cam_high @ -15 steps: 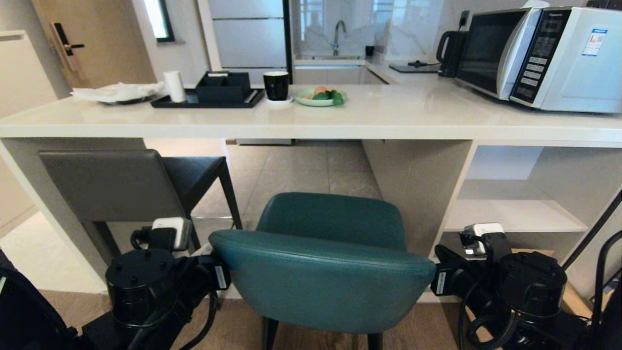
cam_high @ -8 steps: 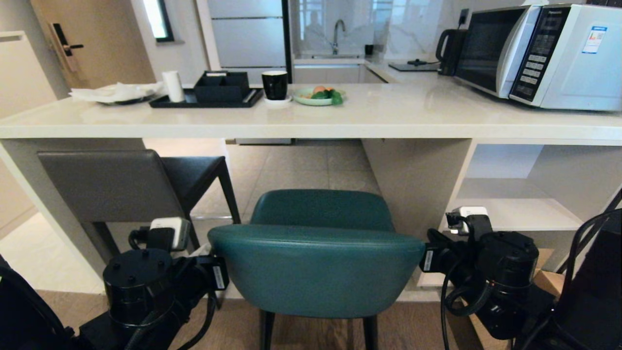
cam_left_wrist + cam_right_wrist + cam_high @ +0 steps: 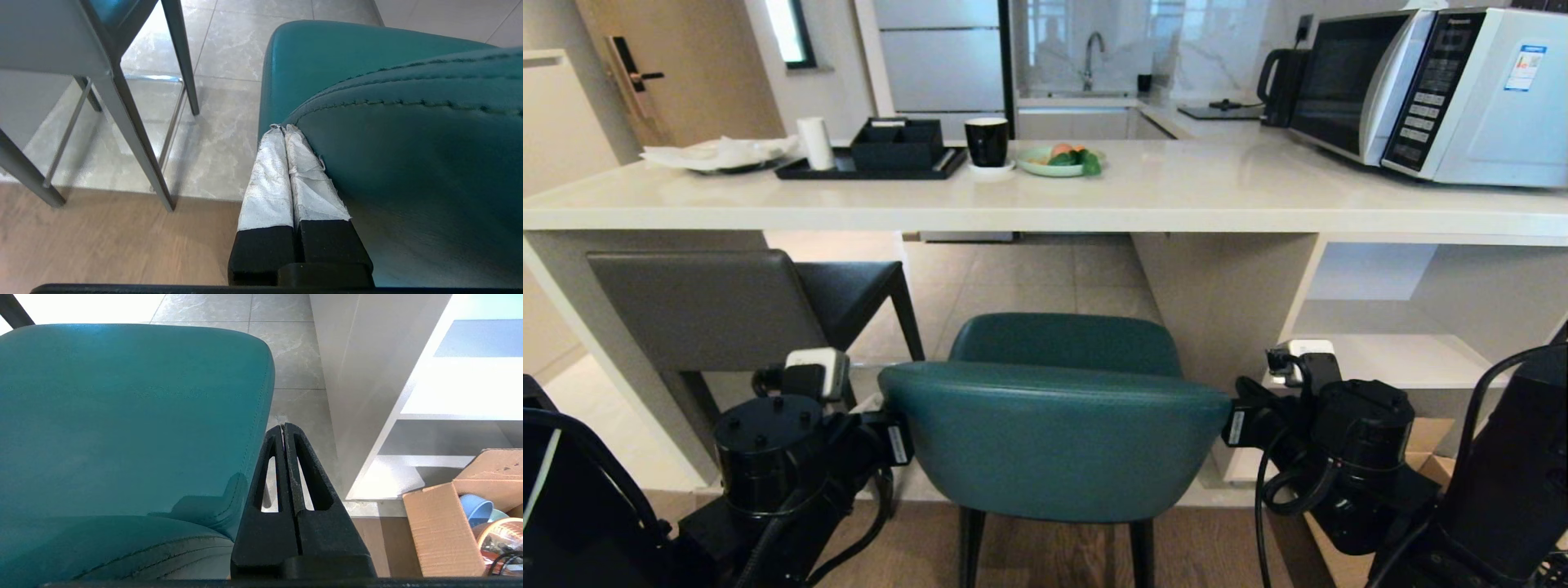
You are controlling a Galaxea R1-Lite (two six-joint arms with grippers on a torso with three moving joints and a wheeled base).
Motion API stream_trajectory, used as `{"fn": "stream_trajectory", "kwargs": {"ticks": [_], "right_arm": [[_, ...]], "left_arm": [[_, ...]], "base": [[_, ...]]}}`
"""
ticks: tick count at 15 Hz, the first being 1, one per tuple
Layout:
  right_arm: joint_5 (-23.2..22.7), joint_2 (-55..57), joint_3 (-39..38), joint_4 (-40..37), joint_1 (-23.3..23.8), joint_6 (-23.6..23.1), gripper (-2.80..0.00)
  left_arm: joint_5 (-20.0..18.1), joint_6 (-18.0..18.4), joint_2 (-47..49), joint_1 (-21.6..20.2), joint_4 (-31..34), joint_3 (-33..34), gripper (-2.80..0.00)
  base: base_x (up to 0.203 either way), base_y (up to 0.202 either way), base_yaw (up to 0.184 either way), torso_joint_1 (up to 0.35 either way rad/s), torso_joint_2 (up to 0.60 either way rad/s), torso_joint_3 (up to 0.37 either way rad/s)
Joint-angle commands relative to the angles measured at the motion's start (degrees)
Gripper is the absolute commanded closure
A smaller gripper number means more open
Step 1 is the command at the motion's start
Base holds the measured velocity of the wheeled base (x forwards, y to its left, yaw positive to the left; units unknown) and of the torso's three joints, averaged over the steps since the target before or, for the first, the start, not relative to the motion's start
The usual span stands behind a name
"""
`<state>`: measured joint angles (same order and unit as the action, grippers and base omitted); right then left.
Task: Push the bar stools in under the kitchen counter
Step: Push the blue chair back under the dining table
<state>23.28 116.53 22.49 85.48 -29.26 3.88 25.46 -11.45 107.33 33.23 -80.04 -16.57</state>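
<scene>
The teal bar stool [image 3: 1054, 441] stands in front of the kitchen counter [image 3: 1176, 196], its seat [image 3: 1066, 343] partly under the slab. My left gripper [image 3: 283, 128] is shut on nothing, and its taped fingers [image 3: 269, 179] lie against the left end of the curved backrest [image 3: 408, 163]. On the other side my right gripper [image 3: 282, 426] is also shut and empty, close beside the right end of the backrest [image 3: 122, 416]. Both arms [image 3: 768, 457] [image 3: 1356, 433] flank the stool. The dark-grey bar stool [image 3: 698, 310] sits at the left, under the counter.
The counter's side panel [image 3: 1225, 318] and white open shelves [image 3: 1388, 359] stand close to the right of the teal stool. A cardboard box [image 3: 445, 526] with cups sits on the floor by my right arm. A microwave [image 3: 1429, 90], tray [image 3: 866, 167], cup [image 3: 987, 143] and plate [image 3: 1058, 163] are on top.
The teal stool has slid a little further towards the counter. Both arms moved forward with it, the right one more than the left.
</scene>
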Motion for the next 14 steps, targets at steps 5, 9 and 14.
{"fn": "stream_trajectory", "kwargs": {"ticks": [5, 9, 14], "right_arm": [[0.45, -0.42, -0.43, 0.47, 0.23, -0.01, 0.00], [0.45, -0.34, -0.43, 0.47, 0.16, -0.19, 0.00], [0.45, -0.25, -0.34, 0.47, 0.16, -0.19, 0.00]], "left_arm": [[0.03, 1.17, 1.92, -0.02, -0.73, -0.10, 0.00], [0.03, 1.26, 2.15, -0.10, -0.73, 0.11, 0.00], [0.03, 1.08, 2.44, -0.18, -0.73, 0.23, 0.00]], "base": [[0.000, 0.000, 0.000, 0.000, 0.00, 0.000], [0.000, 0.000, 0.000, 0.000, 0.00, 0.000], [0.181, 0.000, 0.002, -0.001, 0.00, 0.004]]}}
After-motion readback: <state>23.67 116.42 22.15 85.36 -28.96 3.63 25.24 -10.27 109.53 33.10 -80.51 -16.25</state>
